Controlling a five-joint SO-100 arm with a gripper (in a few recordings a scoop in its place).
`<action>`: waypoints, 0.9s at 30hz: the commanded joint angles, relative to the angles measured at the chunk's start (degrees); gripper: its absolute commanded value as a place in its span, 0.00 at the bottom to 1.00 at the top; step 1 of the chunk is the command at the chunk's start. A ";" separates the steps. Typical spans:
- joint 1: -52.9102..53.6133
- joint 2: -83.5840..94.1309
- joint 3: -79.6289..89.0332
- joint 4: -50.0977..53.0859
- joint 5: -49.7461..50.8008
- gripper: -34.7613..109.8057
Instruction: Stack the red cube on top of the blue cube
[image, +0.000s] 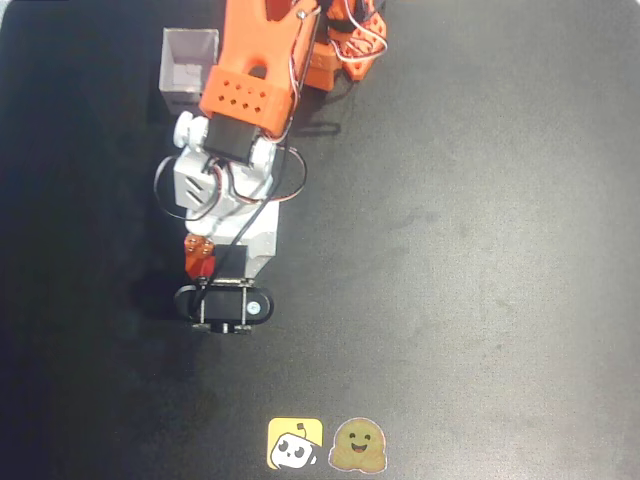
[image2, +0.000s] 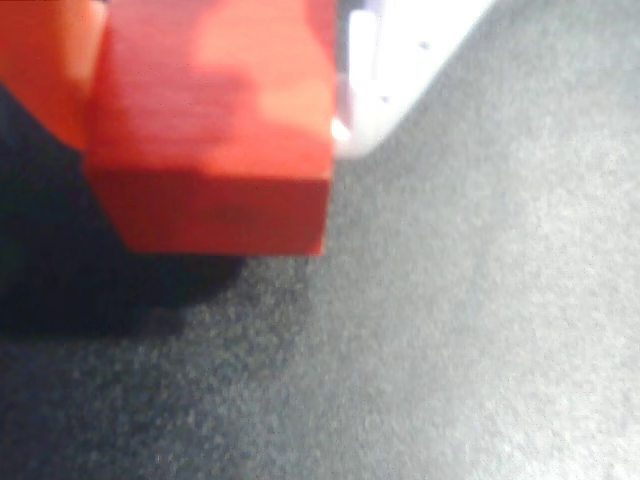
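The red cube fills the upper left of the wrist view, pressed between the orange finger on its left and the white finger on its right. My gripper is shut on it, and a dark shadow lies on the mat just below. From overhead, the gripper points toward the bottom of the picture at centre left, with the red cube showing at the orange finger's tip. The blue cube is out of view.
A white open box stands at the upper left beside the arm's base. Two stickers lie flat on the black mat at the bottom centre.
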 joint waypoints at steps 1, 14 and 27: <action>0.09 3.34 0.53 0.26 -0.79 0.24; 1.67 16.44 14.50 0.88 -1.49 0.24; 3.87 16.35 17.49 -1.23 -2.55 0.24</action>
